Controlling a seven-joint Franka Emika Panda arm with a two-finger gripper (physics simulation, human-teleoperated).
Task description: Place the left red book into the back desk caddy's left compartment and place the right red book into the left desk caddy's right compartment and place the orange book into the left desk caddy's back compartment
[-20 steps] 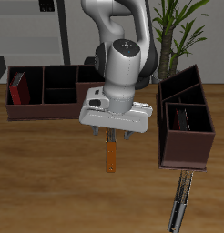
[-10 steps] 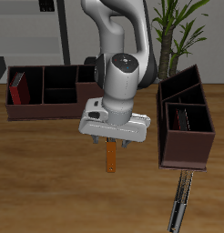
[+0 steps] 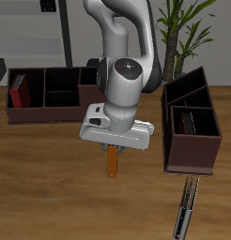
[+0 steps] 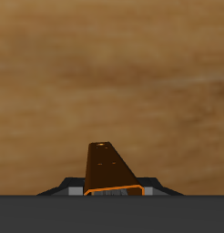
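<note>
My arm reaches down over the table, wrist tilted, claw [image 3: 112, 146] clenched on the orange book [image 3: 112, 162] hanging below it; behind it the back desk caddy [image 3: 52, 94] holds one red book [image 3: 21, 91], beside it the left desk caddy [image 3: 191, 127] another [image 3: 194, 122].

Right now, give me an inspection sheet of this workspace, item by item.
Surface: wooden table, mostly bare.
Job's things: orange book hanging from the pincer; a red book stands in the back desk caddy; another lies in the left desk caddy.
Clutter: thin striped book near the front edge.
Grippers: pincer closed on the orange book.
Cables: nothing seen.
Surroundings: plant and shelving behind.
</note>
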